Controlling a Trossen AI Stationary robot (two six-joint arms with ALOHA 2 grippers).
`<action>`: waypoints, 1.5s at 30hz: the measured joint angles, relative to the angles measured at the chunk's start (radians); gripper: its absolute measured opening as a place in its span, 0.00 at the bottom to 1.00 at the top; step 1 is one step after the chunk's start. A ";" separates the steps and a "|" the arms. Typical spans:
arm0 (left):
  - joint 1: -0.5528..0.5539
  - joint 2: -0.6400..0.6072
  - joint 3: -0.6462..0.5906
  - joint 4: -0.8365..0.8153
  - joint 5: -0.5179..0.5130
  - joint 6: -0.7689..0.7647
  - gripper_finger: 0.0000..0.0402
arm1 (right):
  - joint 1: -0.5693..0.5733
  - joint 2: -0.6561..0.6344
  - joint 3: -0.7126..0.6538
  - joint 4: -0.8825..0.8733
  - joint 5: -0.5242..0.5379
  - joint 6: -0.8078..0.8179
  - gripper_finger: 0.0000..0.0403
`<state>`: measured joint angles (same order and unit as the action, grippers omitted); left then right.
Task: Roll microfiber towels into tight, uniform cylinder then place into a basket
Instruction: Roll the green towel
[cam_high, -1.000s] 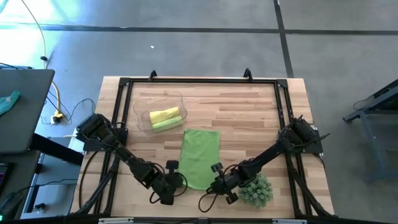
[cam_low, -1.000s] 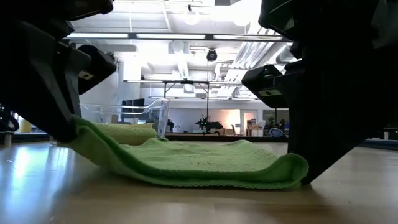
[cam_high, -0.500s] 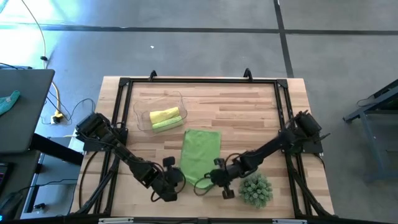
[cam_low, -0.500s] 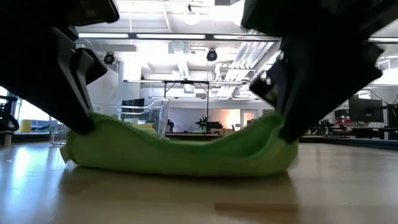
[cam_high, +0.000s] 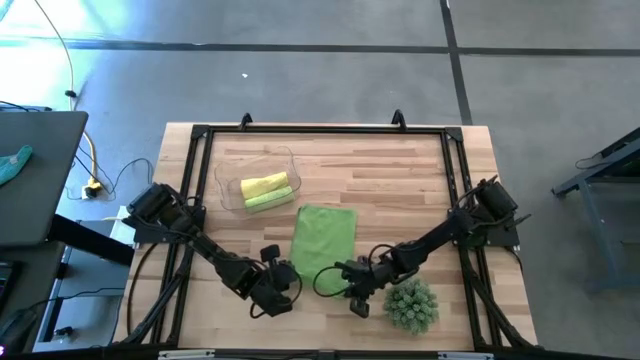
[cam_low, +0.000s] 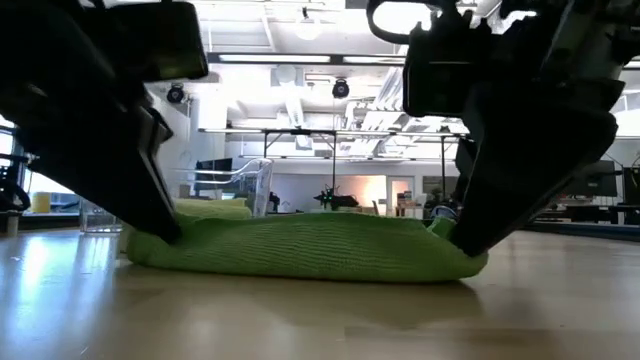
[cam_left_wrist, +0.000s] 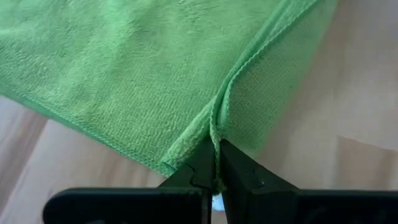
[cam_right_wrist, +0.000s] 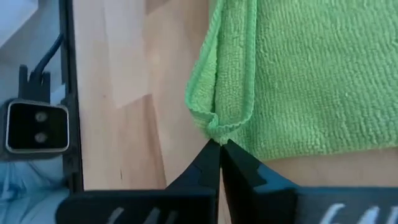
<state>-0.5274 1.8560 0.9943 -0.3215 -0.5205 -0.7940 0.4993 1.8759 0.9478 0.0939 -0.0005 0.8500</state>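
Note:
A lime green microfiber towel (cam_high: 323, 238) lies spread on the wooden table, its near end turned up into a low roll (cam_low: 310, 248). My left gripper (cam_high: 289, 279) is shut on the towel's near left corner. My right gripper (cam_high: 348, 293) is shut on the near right corner. At the far left stands the clear basket (cam_high: 228, 172), with a yellow roll (cam_high: 264, 185) and a green roll (cam_high: 268, 199) lying inside it. My left gripper pinches the towel's hemmed edge at the near left corner (cam_left_wrist: 217, 142) between its two fingertips. The fingers slant down from the near left. The cloth there is folded over, and the corner is raised slightly above the table (cam_low: 172, 232). My right gripper pinches the near right corner (cam_right_wrist: 219, 132), where the hem loops into a small fold, between its fingertips. The fingers slant down from the near right. That corner is curled over onto the towel, whose far part lies flat on the table.
A spiky green ball-shaped plant (cam_high: 412, 305) sits close to the right arm near the table's front edge. A black frame (cam_high: 320, 131) runs round the table top. Bare wood shows to the right of the towel and beyond it.
Both grippers have rolled their wrists and gone a little toward the far edge and toward each other, still shut on the corners. The towel's near end, first lying slack, was lifted and turned over onto itself into a low roll; its far part stayed flat.

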 joint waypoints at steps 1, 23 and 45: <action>0.005 0.004 0.000 0.002 -0.007 0.000 0.02 | 0.000 0.000 0.000 -0.005 0.001 0.007 0.00; 0.017 0.005 0.000 -0.051 -0.149 -0.018 0.02 | -0.076 -0.092 0.000 -0.246 0.143 -0.018 0.00; 0.113 0.005 0.000 -0.079 -0.072 0.001 0.02 | -0.170 -0.117 0.000 -0.390 0.067 -0.133 0.25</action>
<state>-0.4147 1.8610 0.9947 -0.4009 -0.5922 -0.7927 0.3289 1.7588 0.9474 -0.2963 0.0666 0.7174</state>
